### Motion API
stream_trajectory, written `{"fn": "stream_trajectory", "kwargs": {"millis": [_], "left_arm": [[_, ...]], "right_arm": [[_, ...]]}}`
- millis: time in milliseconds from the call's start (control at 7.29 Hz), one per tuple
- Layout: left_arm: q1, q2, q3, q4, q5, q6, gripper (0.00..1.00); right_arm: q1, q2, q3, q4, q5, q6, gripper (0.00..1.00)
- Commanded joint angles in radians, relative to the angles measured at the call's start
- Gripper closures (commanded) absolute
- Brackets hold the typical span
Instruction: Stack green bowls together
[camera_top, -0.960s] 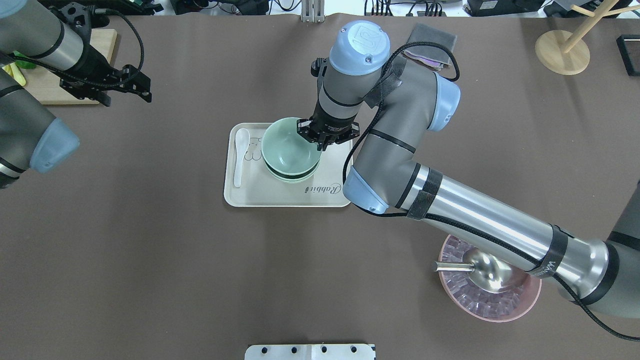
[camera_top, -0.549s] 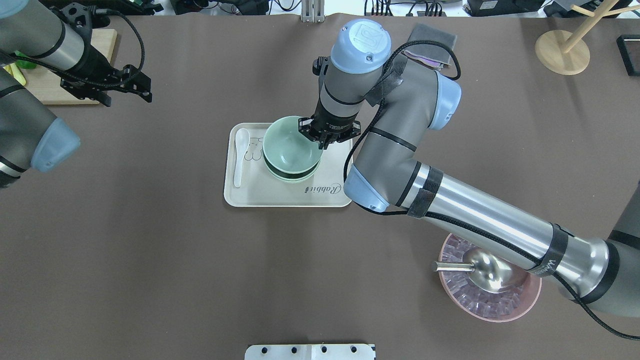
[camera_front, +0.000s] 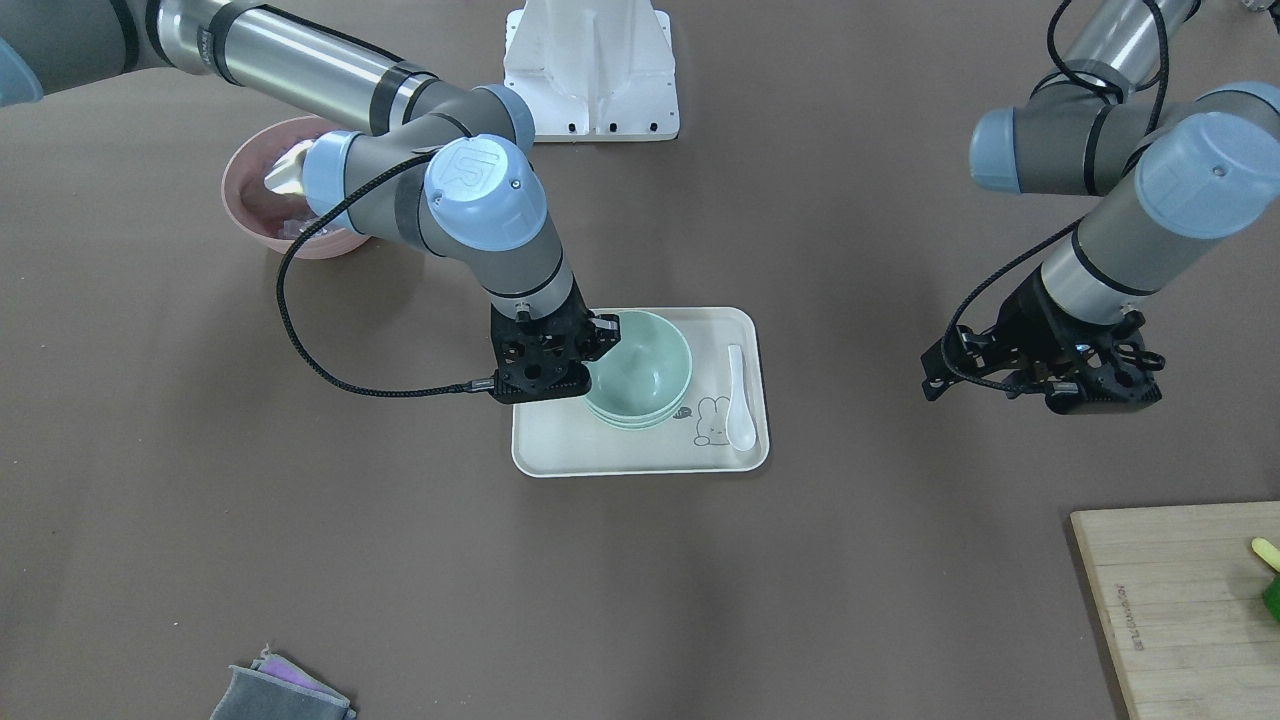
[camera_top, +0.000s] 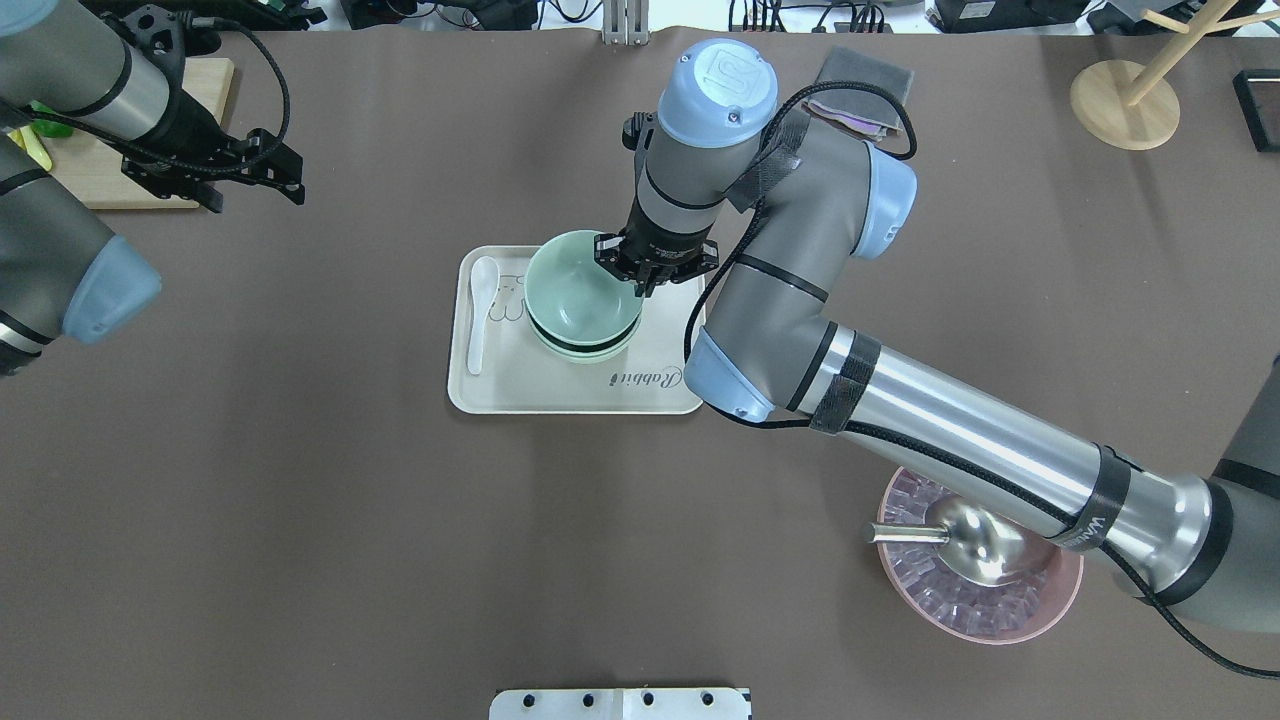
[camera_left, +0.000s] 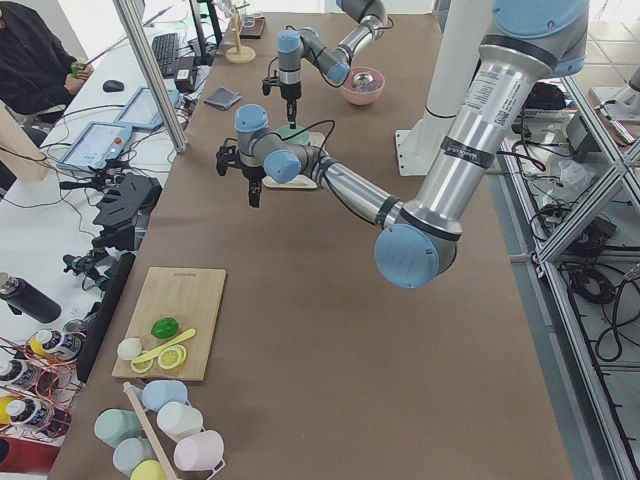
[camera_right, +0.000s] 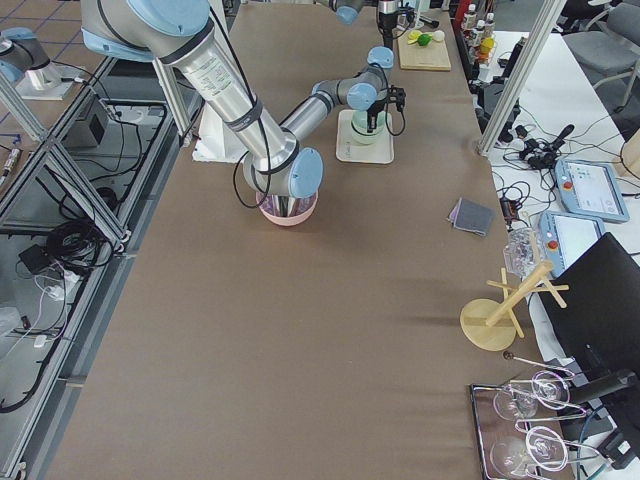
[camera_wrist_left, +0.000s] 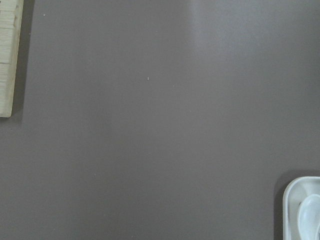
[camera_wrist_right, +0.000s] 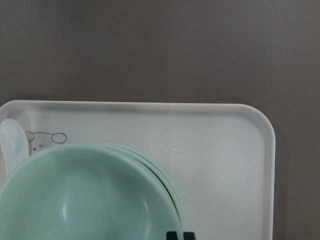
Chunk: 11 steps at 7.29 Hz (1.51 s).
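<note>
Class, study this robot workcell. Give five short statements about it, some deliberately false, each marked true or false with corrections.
1. The green bowls are stacked on the cream tray. True.
2. The right end effector grips the top green bowl at its rim. True.
3. The white spoon lies inside the top green bowl. False: the spoon lies on the tray beside the bowls.
4. The left end effector holds a bowl. False: it hovers empty over bare table.
5. The metal scoop rests in the pink bowl. True.
</note>
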Motion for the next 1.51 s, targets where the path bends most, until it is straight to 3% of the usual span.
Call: {"fn": "stream_trajectory", "kwargs": {"millis": [0, 549, 686, 823, 1372], "left_arm": [[0.0, 0.0, 0.0, 0.0, 0.0, 0.0, 0.02], [0.0, -0.002, 0.0, 0.0, 0.0, 0.0, 0.02], [0.0, -0.002, 0.0, 0.0, 0.0, -0.002, 0.02], [0.0, -0.002, 0.0, 0.0, 0.0, 0.0, 0.02], [-0.002, -0.005, 0.003, 0.0, 0.0, 0.0, 0.02]], "right_arm": [[0.0, 0.001, -0.011, 0.013, -0.001, 0.0, 1.0], [-0.001, 0.004, -0.008, 0.02, 0.001, 0.002, 1.0], [-0.001, 0.002, -0.009, 0.022, 0.001, 0.0, 0.12], [-0.003, 0.002, -0.008, 0.022, 0.001, 0.002, 0.0], [-0.001, 0.001, -0.003, 0.022, 0.001, 0.003, 0.0]]}}
